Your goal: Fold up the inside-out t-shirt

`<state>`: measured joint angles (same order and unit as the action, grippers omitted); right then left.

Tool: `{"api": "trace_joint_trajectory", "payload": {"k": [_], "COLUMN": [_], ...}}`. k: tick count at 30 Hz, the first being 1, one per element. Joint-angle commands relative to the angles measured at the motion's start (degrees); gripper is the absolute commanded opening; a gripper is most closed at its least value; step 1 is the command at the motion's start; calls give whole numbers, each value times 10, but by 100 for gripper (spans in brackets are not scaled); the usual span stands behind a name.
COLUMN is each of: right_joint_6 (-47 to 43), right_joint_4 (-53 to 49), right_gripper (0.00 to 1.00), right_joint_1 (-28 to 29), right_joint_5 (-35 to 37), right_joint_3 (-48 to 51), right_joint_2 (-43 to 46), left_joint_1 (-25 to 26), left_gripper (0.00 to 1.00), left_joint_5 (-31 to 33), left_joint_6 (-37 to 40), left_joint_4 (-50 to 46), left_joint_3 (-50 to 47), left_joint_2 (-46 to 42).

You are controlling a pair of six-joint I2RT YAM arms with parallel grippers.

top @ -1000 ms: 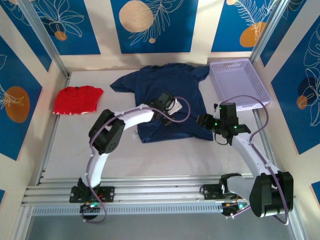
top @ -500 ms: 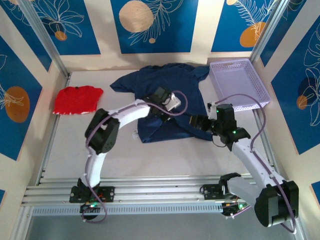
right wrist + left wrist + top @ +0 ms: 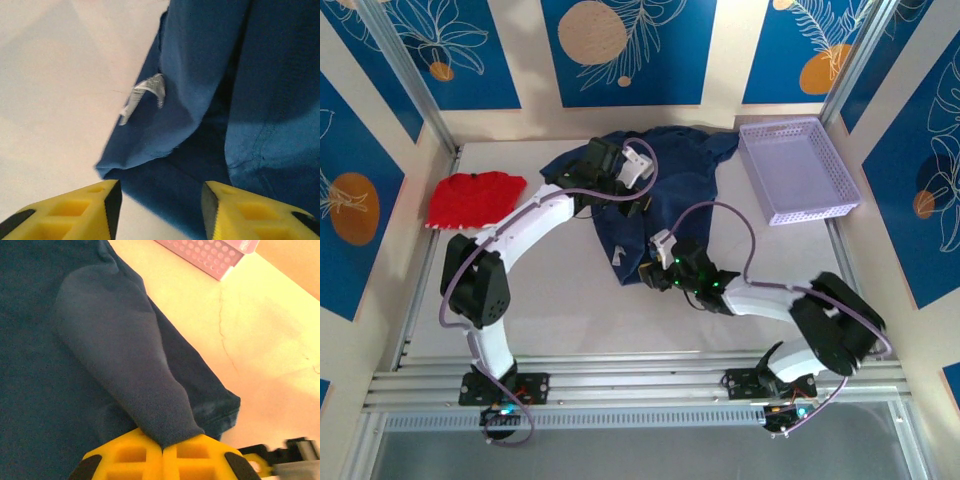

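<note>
Curling white label [image 3: 145,95] on inside-out t-shirt [image 3: 210,75] — lettering unreadable, left tool [image 3: 162,446] pinching fabric

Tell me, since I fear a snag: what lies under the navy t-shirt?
Pale table shows beside the t-shirt, so it lies on that. Its cloth covers anything else beneath; that cannot be seen.

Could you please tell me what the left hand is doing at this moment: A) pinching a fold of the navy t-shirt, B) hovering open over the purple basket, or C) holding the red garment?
A: the left hand is shut on a raised fold of the navy t-shirt.
</note>
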<state>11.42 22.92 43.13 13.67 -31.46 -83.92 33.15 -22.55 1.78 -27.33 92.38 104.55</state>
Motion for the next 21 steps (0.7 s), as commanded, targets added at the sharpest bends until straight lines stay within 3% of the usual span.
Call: {"api": "trace_joint_trajectory", "payload": {"k": [1,5,8,13,21], "right_joint_6": [-40,-37,-29,-10,0], "right_joint_4": [120,158,140,90,93], "right_gripper": [44,40,37,34,43], "right_joint_1": [0,-2,-8,-20,-50], "right_joint_5": [65,73,39,107,110], "right_joint_3": [-16,-16,-12,-29,-87], "right_joint_2": [-56,-104,-101,-116,-162], "left_joint_1": [0,-2,-5,-7,-7], "left_gripper": [0,0,0,0,0], "left_joint_5": [-26,-20,-16,-16,-24], "left_joint_6": [-5,4,7,12,9], "left_joint_4": [-19,-31,-37,-42,-43], "left_joint_3": [10,17,18,13,7], "left_joint_2": [4,2,-1,-11,-16]}}
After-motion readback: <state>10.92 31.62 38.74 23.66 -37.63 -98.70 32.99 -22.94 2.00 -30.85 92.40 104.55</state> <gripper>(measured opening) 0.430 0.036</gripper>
